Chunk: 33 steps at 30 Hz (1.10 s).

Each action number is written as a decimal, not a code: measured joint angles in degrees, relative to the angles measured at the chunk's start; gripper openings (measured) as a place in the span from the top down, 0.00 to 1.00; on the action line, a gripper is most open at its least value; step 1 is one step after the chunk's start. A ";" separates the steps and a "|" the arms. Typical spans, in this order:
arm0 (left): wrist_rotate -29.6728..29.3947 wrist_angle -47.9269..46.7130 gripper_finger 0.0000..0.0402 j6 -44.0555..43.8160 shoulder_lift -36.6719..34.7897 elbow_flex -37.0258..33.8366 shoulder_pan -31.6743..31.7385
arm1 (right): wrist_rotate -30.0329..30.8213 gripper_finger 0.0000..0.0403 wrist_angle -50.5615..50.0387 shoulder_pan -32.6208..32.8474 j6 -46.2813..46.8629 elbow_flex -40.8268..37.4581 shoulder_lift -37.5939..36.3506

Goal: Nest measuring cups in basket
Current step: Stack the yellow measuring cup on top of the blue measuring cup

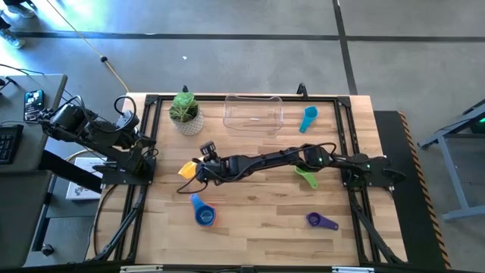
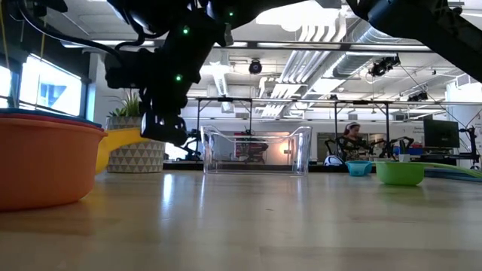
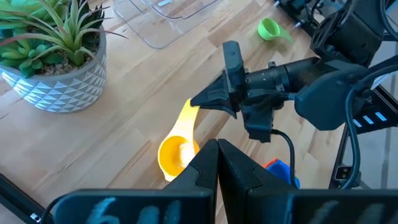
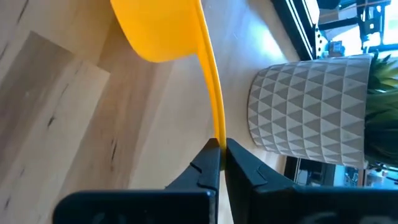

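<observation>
My right gripper (image 1: 198, 168) reaches from the table's right side to mid-left and is shut on the yellow measuring cup (image 1: 187, 169), also visible in the low view (image 2: 120, 147). A nested stack of orange, red and blue cups (image 1: 204, 214) stands on its base near the front. The green cup (image 1: 307, 178), purple cup (image 1: 321, 221) and light blue cup (image 1: 308, 118) lie apart on the wood. The clear basket (image 1: 253, 114) stands at the far edge. My left gripper (image 3: 217, 163) waits, shut, over the table's left edge, above and to the left of the yellow cup. My right gripper pinches the yellow cup's flat handle at its free end (image 4: 218, 138) between the two fingertips (image 4: 208, 163). It comes slanting down from the table's right, in line with the handle. The bowl (image 4: 158, 31) sticks out beyond the fingers, and in the low view it seems just clear of the table.
A whitish pot with a green plant (image 1: 184, 114) stands left of the basket, close behind the yellow cup. Black rails (image 1: 144, 136) frame the table. A wide stretch of bare wood (image 1: 265, 216) lies between the stack and the purple cup. A person (image 2: 350, 135) sits far behind.
</observation>
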 joint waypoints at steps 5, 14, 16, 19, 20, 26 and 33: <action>0.48 -0.01 1.00 -0.04 0.01 0.00 0.00 | -1.39 0.95 -0.50 0.36 -0.83 0.00 0.20; 0.87 -0.01 1.00 0.02 0.01 0.00 0.00 | -1.88 0.90 -0.42 0.51 -0.75 0.00 0.22; 0.87 -0.01 1.00 0.02 0.01 0.00 0.01 | -1.84 0.90 -0.42 0.51 0.37 0.00 0.22; 0.87 -0.01 1.00 0.06 0.01 0.00 0.00 | -1.88 0.90 -0.70 0.49 2.66 0.00 0.22; 0.87 -0.01 1.00 0.07 0.01 0.00 0.01 | -1.99 0.90 -1.07 0.48 3.39 0.00 0.22; 0.85 -0.03 1.00 0.09 0.01 0.00 0.00 | -4.80 0.90 -4.10 0.47 8.61 0.00 0.22; 0.85 -0.03 1.00 0.09 0.01 0.00 0.02 | -3.73 0.90 -5.30 0.94 9.69 -0.02 0.22</action>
